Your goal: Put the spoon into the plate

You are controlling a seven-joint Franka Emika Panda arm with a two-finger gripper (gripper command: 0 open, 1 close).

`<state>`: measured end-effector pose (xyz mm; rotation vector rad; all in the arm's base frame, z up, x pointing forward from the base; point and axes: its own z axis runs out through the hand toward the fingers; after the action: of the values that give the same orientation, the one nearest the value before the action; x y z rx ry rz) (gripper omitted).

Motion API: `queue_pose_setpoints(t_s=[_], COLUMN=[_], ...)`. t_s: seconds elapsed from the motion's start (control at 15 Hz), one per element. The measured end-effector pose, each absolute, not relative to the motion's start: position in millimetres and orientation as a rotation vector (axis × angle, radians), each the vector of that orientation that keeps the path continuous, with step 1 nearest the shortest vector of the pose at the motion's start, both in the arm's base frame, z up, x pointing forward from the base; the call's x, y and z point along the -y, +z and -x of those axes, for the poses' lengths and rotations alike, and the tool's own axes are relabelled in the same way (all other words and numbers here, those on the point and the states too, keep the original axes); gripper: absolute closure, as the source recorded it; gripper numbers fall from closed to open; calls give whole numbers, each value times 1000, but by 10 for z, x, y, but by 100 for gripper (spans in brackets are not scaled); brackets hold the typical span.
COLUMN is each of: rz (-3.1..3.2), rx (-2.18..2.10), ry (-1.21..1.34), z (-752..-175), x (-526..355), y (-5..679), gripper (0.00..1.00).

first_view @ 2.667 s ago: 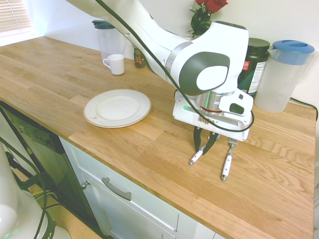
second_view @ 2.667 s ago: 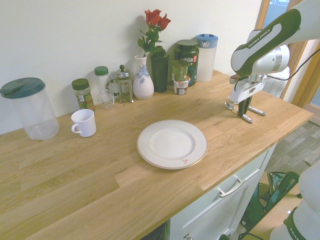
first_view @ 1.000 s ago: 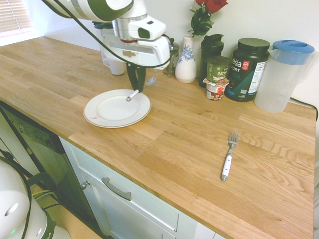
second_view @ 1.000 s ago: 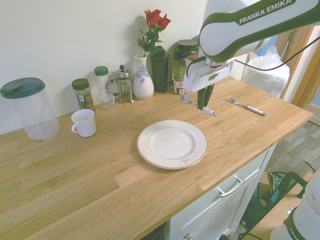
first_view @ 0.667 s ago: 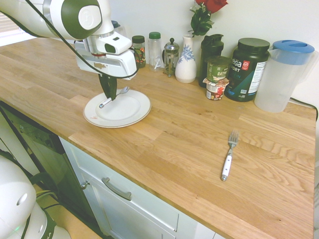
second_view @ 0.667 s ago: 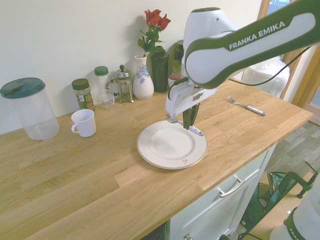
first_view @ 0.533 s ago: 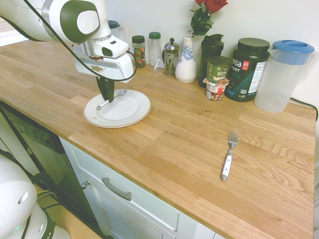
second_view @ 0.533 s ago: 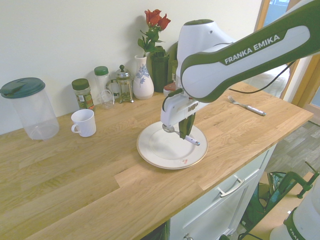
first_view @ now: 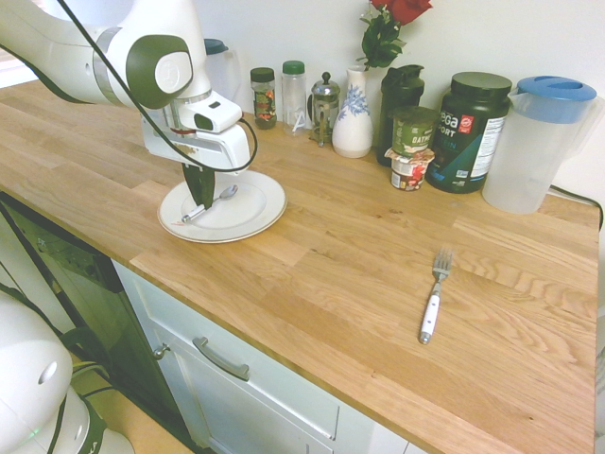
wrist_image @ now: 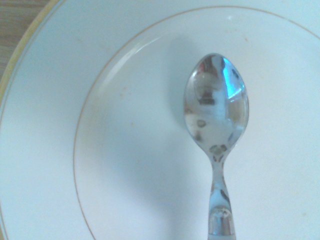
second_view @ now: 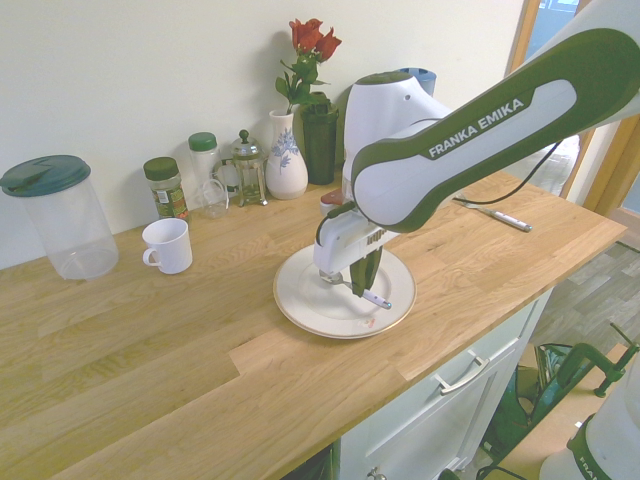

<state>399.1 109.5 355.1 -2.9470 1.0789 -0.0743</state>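
The black two-finger claw (first_view: pixel 199 206) is closed on the small silver spoon with the white handle (second_view: pixel 375 299), probably to keep it level for a gentle release. Beneath the claw, the spoon is over the round white gold-rimmed plate (first_view: pixel 267 216), ready for lowering or letting go.

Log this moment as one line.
gripper: shut on spoon | spoon: over plate | fork: on counter

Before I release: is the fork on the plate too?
No, the fork lies on the wooden counter, well apart from the plate.
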Motion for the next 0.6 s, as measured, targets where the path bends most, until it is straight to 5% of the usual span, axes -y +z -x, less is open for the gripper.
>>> queue_pose_setpoints(t_s=[0.6], rz=[2928], rx=[-1098], ry=[-76], z=[-4178], x=[-1194], y=[3565], gripper=[0])
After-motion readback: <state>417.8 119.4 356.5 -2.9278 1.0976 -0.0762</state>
